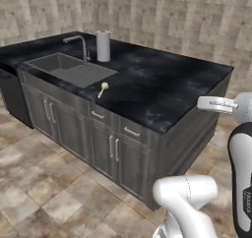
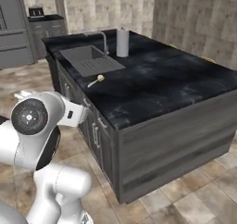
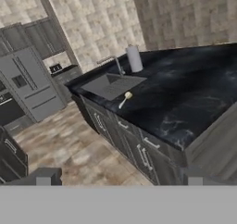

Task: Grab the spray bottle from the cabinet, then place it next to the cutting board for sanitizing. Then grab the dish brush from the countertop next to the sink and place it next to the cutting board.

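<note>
Dish brush (image 3: 125, 98) lies on the countertop (image 3: 185, 98), close to the front edge and just beside the sink (image 3: 111, 85) at the drainboard end, yellow bristle head at one end and the cream handle running toward the front edge. Gripper (image 3: 119, 181) is held in the air off the counter's front, jaws spread wide and empty. From the hand camera the brush sits well beyond the fingertips, roughly centred between them. A white paper-towel roll (image 3: 134, 58) stands near the faucet (image 3: 112, 62).

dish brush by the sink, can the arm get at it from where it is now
Probably not yet: the dish brush lies in the open on the countertop beside the sink, nothing over it, but the open fingers look well short of it.
</note>
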Motion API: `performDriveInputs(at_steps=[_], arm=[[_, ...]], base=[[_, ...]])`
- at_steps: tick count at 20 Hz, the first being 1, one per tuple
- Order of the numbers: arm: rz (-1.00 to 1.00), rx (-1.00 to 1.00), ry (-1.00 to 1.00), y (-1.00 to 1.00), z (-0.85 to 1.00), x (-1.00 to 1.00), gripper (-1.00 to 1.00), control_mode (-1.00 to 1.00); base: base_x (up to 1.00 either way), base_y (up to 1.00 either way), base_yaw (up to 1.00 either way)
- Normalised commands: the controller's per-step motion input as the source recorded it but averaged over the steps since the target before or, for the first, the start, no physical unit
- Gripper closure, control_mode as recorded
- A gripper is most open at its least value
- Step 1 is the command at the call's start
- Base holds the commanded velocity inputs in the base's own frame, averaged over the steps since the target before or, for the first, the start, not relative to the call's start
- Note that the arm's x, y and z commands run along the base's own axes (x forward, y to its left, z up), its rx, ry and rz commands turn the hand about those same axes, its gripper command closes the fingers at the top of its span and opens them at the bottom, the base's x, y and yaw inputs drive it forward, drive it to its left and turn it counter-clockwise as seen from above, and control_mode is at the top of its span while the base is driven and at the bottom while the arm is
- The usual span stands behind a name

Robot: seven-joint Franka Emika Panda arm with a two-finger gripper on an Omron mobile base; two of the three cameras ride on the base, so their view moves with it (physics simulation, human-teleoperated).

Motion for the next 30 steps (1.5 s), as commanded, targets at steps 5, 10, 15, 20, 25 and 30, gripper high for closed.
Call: performDriveInputs(at_steps=[5, 10, 15, 20, 25, 30], arm=[[0.0, 0.0, 0.0, 0.0, 0.0, 0.0, -1.0, 1.0], [0.0, 0.0, 0.0, 0.0, 0.0, 0.0, -1.0, 1.0], [0.0, 0.0, 0.0, 0.0, 0.0, 0.0, -1.0, 1.0], [0.0, 0.0, 0.0, 0.0, 0.0, 0.0, -1.0, 1.0], [0.0, 0.0, 0.0, 0.0, 0.0, 0.0, -1.0, 1.0], [0.0, 0.0, 0.0, 0.0, 0.0, 0.0, -1.0, 1.0]], base=[[1.0, 1.0, -0.06], [1.0, 1.0, -0.18], [0.99, 1.0, -0.26], [0.75, 0.74, -0.47], [0.46, 0.8, -0.56], [0.21, 0.39, -0.37]])
